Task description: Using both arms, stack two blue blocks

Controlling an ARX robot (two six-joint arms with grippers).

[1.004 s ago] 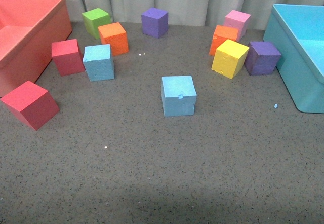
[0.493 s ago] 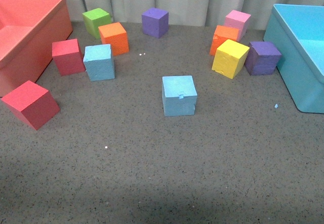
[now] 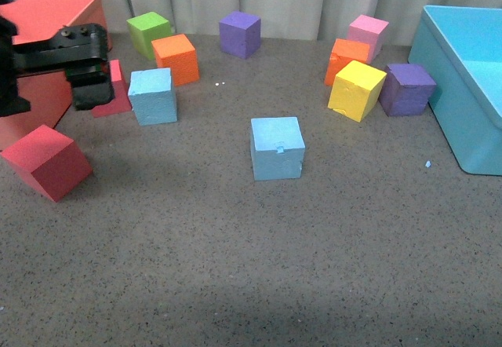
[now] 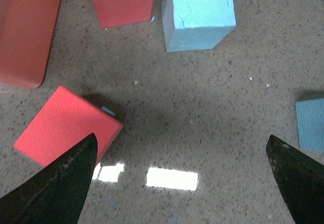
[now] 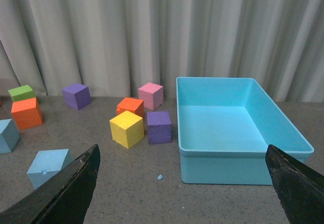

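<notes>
There's the left arm (image 3: 47,56) at the far left of the front view, black wrist tilted and aimed mostly down. The left gripper (image 4: 180,139) angles downward, fingers spread wide. The right gripper (image 5: 182,148) faces forward, fingers just as wide.

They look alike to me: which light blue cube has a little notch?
The central blue cube, standing alone; the left blue cube, by the orange cube, looks plain.

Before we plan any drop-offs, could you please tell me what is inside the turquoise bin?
Nothing shows inside the turquoise bin: in the right wrist view its floor and far walls are bare. The strip of floor just behind its near wall is hidden by that wall.
</notes>
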